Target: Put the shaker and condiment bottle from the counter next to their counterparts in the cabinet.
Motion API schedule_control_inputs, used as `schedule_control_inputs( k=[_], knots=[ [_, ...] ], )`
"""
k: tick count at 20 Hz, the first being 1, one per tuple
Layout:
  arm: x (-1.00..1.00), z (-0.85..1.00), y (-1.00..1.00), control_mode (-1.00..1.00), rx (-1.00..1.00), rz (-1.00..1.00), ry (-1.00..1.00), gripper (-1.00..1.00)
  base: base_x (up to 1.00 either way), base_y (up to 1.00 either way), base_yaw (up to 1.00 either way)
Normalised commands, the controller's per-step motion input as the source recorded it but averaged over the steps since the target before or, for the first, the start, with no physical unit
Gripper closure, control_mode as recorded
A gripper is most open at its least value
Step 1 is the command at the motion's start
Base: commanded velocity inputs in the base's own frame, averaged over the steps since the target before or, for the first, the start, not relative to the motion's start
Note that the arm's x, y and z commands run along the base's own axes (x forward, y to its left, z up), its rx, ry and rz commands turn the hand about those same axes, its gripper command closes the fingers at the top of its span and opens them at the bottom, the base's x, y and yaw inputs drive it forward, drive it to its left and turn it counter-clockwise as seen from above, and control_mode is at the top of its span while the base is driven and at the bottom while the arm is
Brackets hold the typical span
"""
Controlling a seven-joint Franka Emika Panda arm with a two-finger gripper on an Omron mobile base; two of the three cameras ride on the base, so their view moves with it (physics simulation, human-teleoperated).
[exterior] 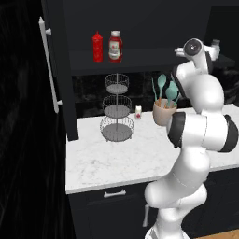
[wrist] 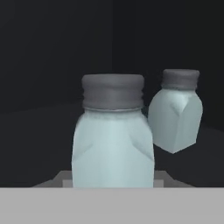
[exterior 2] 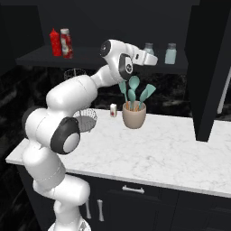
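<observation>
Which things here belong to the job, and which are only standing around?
Belong to the job:
- two shakers on the cabinet shelf
- condiment bottle
- slim red squeeze bottle
- counter
- gripper

Only standing around:
- wire tiered stand
- utensil pot
- small white jar

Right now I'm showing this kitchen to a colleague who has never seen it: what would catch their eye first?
First the white arm, stretched up to the cabinet shelf, its gripper beside two small teal shakers: one shaker fills the hand view, its twin just beyond. Next, the two red bottles at the shelf's other end, the slim squeeze bottle and the labelled condiment bottle, side by side.
</observation>
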Motion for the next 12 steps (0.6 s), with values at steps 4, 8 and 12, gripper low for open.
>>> schedule_control_inputs(
  k=[4, 8, 12],
  knots=[
    [0.5, -0.07, -0.2, -1.0, 0.0, 0.0, -0.01, 1.0, 0.0, 0.0, 0.0],
    [0.45, -0.07, -0.26, -1.0, 0.0, 0.0, 0.0, 1.0, 0.0, 0.0, 0.0],
    [0.3, -0.11, -0.28, -1.0, 0.0, 0.0, 0.0, 1.0, 0.0, 0.0, 0.0]
  ],
)
